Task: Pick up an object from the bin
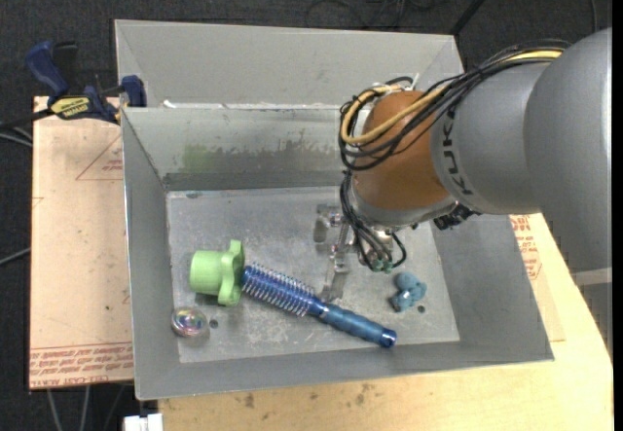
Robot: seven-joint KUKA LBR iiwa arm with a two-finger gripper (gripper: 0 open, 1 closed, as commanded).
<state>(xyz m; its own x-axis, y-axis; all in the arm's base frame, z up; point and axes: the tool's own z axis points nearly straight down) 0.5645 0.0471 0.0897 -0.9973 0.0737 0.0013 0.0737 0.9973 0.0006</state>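
My gripper (337, 279) hangs low in the middle of the bin, just above the blue hairbrush (316, 307). The brush lies slantwise on the floor, its bristled head toward the left and its smooth handle toward the lower right. The gripper stands over the point where bristles meet handle. A small blue-grey lump (409, 291) lies to the right of the gripper. A light green plastic piece (216, 273) rests against the bristle end of the brush on the left.
A small round silvery thing (190, 324) sits in the bin's front left corner. The arm with its orange cover and cables reaches in from the right and hides the bin floor at the back right.
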